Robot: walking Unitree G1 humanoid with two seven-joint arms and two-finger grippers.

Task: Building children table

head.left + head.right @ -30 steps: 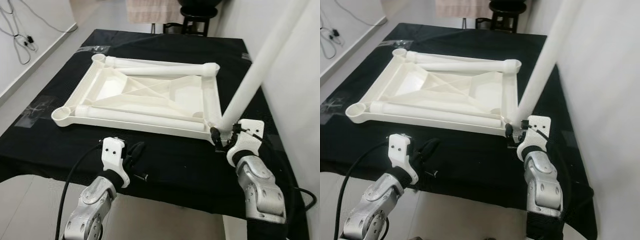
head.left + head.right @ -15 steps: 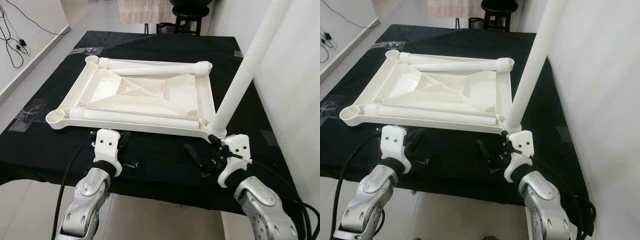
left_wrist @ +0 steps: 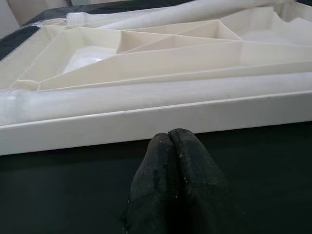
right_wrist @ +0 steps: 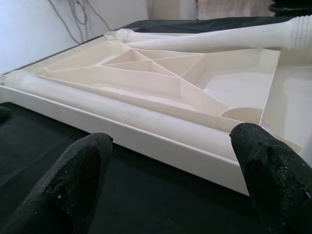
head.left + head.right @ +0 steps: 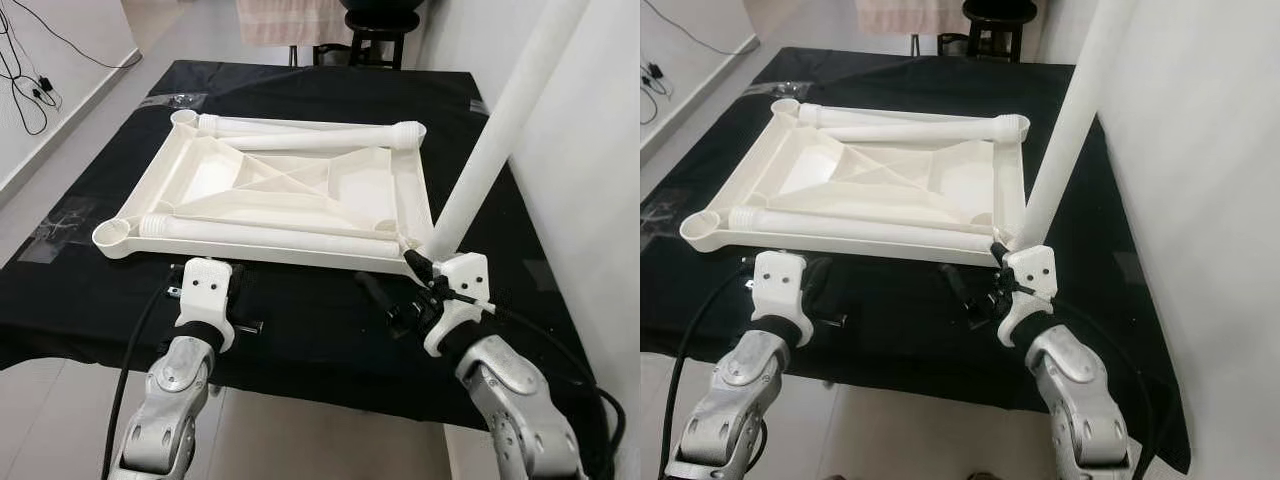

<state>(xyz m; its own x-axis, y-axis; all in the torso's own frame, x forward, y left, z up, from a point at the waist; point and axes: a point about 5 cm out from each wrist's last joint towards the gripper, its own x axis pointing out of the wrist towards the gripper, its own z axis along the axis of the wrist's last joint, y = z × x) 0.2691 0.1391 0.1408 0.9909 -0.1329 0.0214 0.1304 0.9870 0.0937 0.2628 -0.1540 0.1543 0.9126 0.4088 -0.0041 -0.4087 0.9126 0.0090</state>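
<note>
The white children's table top (image 5: pixel 290 185) lies upside down on the black-covered table (image 5: pixel 310 320). One white leg (image 5: pixel 495 130) stands in its near right corner socket, leaning to the right. Other legs lie loose inside it: one along the near edge (image 5: pixel 270 232), others along the far edge (image 5: pixel 310 135). My left gripper (image 3: pixel 170 139) is shut with nothing in it, just short of the table top's near rim. My right gripper (image 4: pixel 170 141) is open in front of the near right corner, one of its fingers (image 5: pixel 372 290) out over the cloth, the other by the standing leg's base.
A white wall (image 5: pixel 600 200) runs close along the right of the table. A dark stool (image 5: pixel 385 30) stands behind the far edge. Cables (image 5: pixel 25 60) hang against the wall at the left. The table's front edge lies under my forearms.
My right gripper has come off the standing leg's base, opened and swung left in front of the corner. My left gripper has moved up to the near rim. The camera has shifted.
</note>
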